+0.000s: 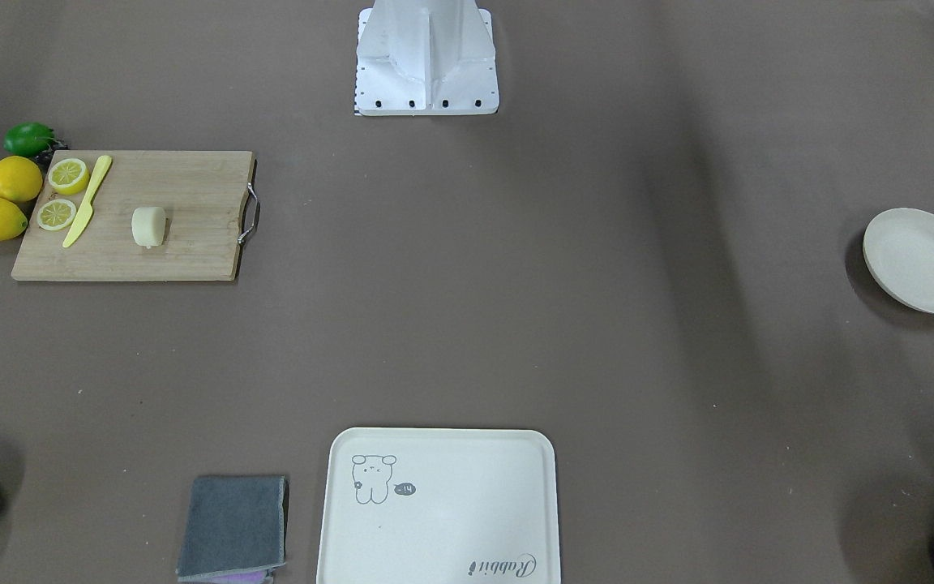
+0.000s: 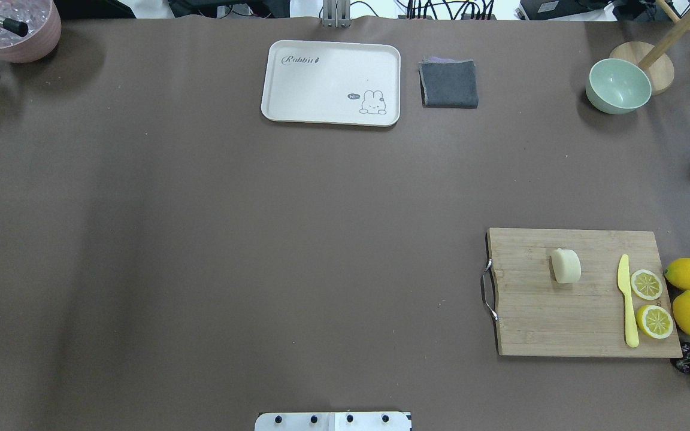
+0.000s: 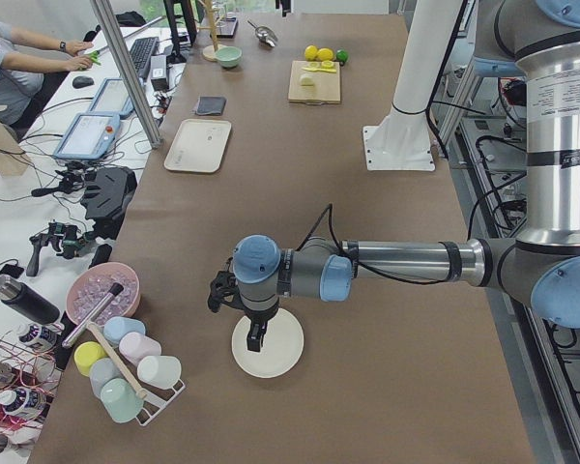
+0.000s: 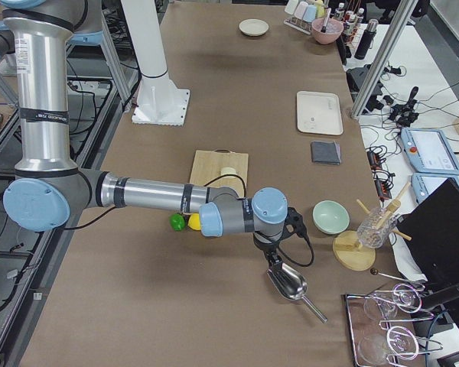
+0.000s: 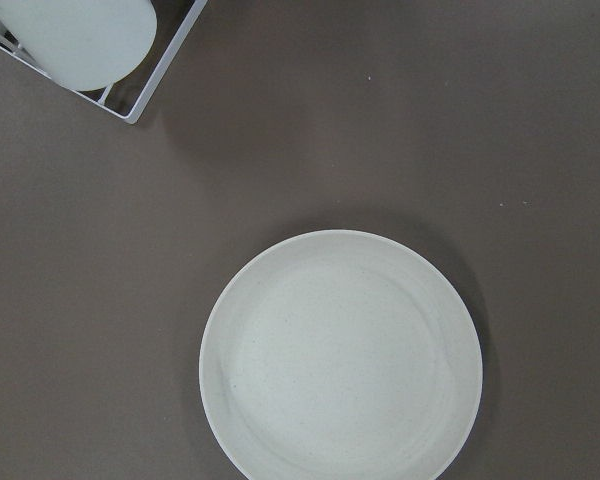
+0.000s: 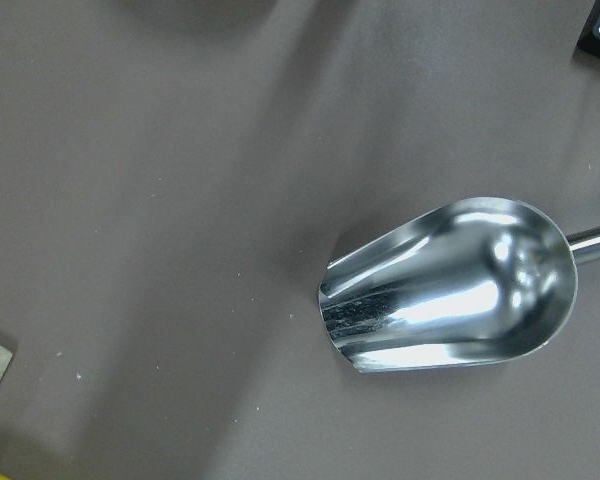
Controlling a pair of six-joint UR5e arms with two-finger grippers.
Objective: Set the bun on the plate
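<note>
The bun, a small pale cream lump, lies on a wooden cutting board on the robot's right side, with nothing holding it; it also shows as the bun. The round off-white plate sits bare at the table's far left end, and fills the left wrist view as the plate. My left gripper hangs high above the plate. My right gripper hovers over a metal scoop, well away from the bun. I cannot tell whether either gripper is open or shut.
Two lemon slices and a yellow knife lie on the board; whole lemons and a lime sit by it. A cream tray, grey cloth and green bowl line the far edge. A cup rack stands near the plate.
</note>
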